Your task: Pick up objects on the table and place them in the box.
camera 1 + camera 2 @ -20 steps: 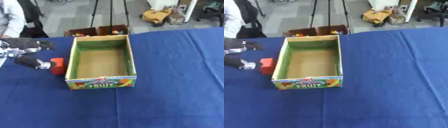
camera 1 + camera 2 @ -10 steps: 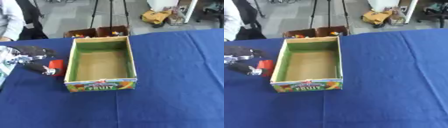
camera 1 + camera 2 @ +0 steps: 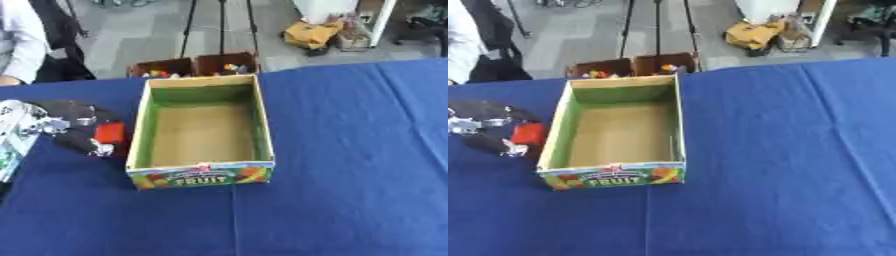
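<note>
- Open cardboard fruit box with green inner walls and a printed front panel (image 3: 202, 133) sits on the blue tablecloth-covered table (image 3: 350, 175), toward its left-centre; the inside looks empty, so nothing placed yet as far as can be seen.
- Small red block-shaped object (image 3: 110, 133) is the only loose item visible; it's just beside the box's left wall, outside it, near the table's left edge.
- Judged progress: early, first pick under way, the transfer into the box not yet done.
- Left hand (image 3: 77, 131) comes in from the table's left edge, black with silver joints, fingers curled round the red object, thumb side toward the box.
- The object is resting on the cloth, not lifted.
- Left forearm lies low over the left edge, angled toward the box.
- Right hand not visible in either view.
- Two small brown crates holding coloured items (image 3: 192, 66) sit beyond the table's far edge, behind the box.
</note>
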